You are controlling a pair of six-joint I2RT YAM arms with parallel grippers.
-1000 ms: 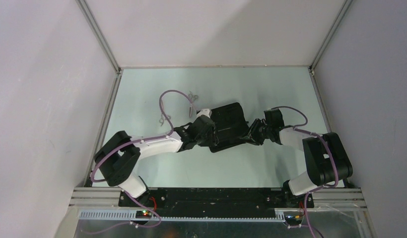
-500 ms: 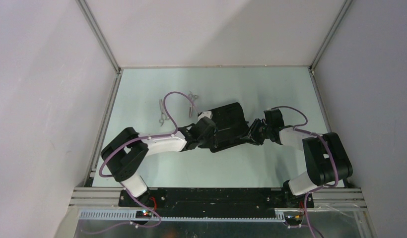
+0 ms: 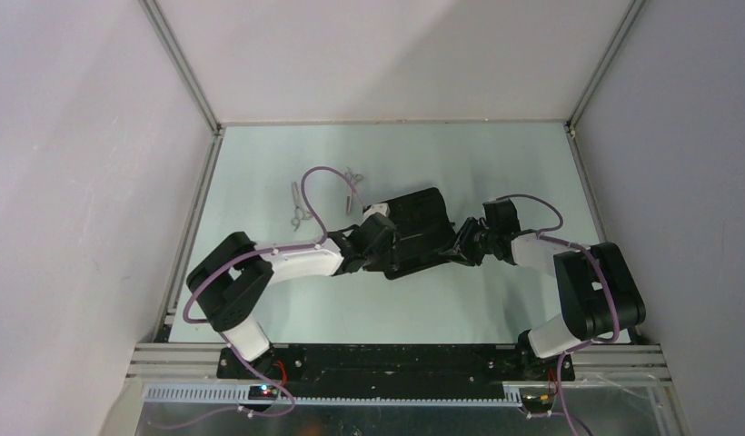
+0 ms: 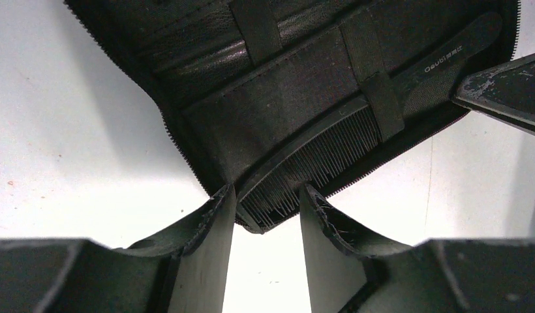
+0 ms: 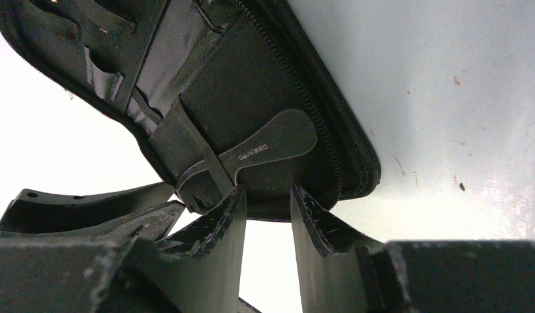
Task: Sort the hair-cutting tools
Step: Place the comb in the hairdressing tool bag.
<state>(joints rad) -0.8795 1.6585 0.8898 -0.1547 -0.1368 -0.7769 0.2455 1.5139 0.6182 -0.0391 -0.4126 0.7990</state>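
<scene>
Pouch open at centre of desk. Comb inside it, pinned under elastic strap. Left end effector half-wide, jaws flanking comb's toothed tip; gripped or only touching, cannot tell. Right end effector jaws apart, narrow gap, over pouch's zipper edge beside comb handle. Left scissors and upper scissors on desk upper left of pouch, purple cable looping between them.

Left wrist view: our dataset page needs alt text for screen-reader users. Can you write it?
A black comb, tucked under a strap in an open black pouch, pokes its toothed end between the left gripper's two fingers, which flank it closely. The pouch lies on a pale table.
</scene>
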